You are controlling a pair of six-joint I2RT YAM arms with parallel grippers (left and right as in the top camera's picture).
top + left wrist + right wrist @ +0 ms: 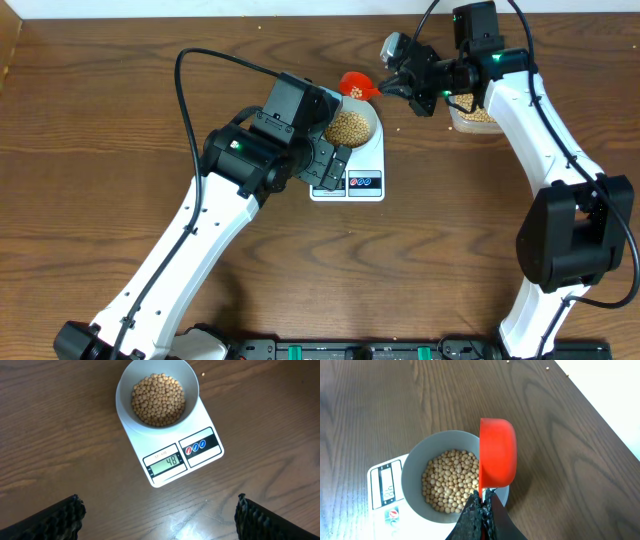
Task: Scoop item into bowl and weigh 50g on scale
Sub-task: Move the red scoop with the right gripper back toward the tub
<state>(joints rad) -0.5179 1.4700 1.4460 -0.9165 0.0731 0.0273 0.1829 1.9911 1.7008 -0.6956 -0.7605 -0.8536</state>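
Beans filling pale bowl, upper centre of left wrist view, bowl on white scale, display reading 48, red scoop tilted on edge over bowl rim, right gripper clamped on its handle, left gripper jaws wide apart.

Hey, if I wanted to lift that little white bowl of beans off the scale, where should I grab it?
Pinch the bowl by its rim from straight above, one finger inside, one outside. The beans sit low, leaving bare wall, and the round flaring sides offer no flat grip. Probably take the rim nearest the display of the scale: the red scoop hangs over the opposite rim.
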